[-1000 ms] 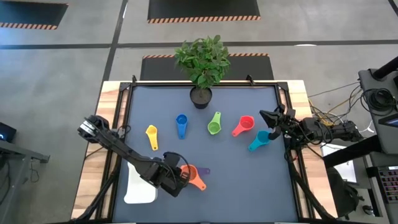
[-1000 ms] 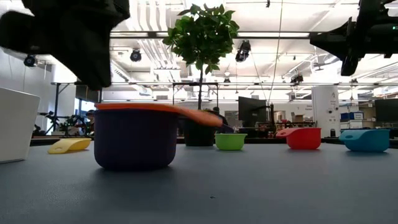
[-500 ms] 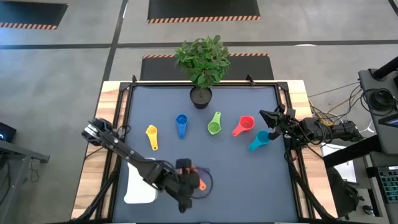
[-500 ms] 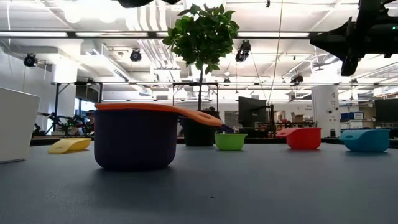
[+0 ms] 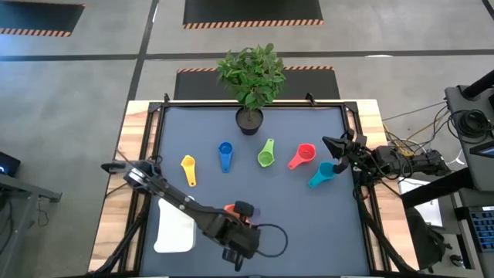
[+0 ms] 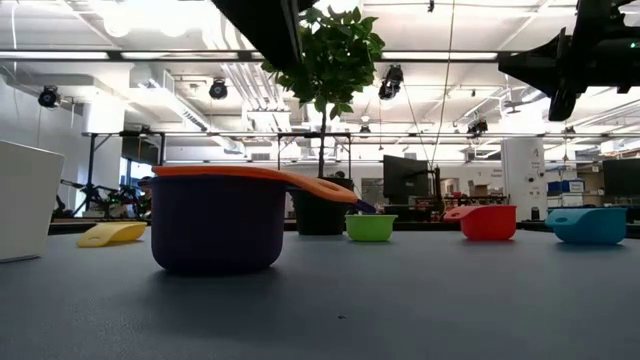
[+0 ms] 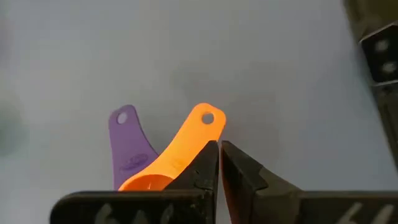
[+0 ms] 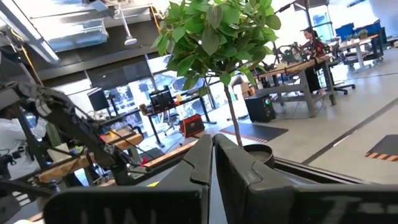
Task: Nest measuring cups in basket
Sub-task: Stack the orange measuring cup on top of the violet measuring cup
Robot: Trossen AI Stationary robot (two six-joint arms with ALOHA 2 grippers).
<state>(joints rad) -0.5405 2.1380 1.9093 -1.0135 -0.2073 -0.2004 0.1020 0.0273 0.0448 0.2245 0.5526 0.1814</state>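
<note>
Dark desk, wood-edged, potted plant at the far edge. No legible writing; the purple cup handle bears an embossed mark, unreadable. Orange cup sits nested in the purple cup at front centre, handles splayed apart. Left tool above them, fingers pressed together, holding nothing. Yellow, blue, green, red-pink and teal cups lie in a row behind. White basket front left. Right tool pressed together, over the right edge.
</note>
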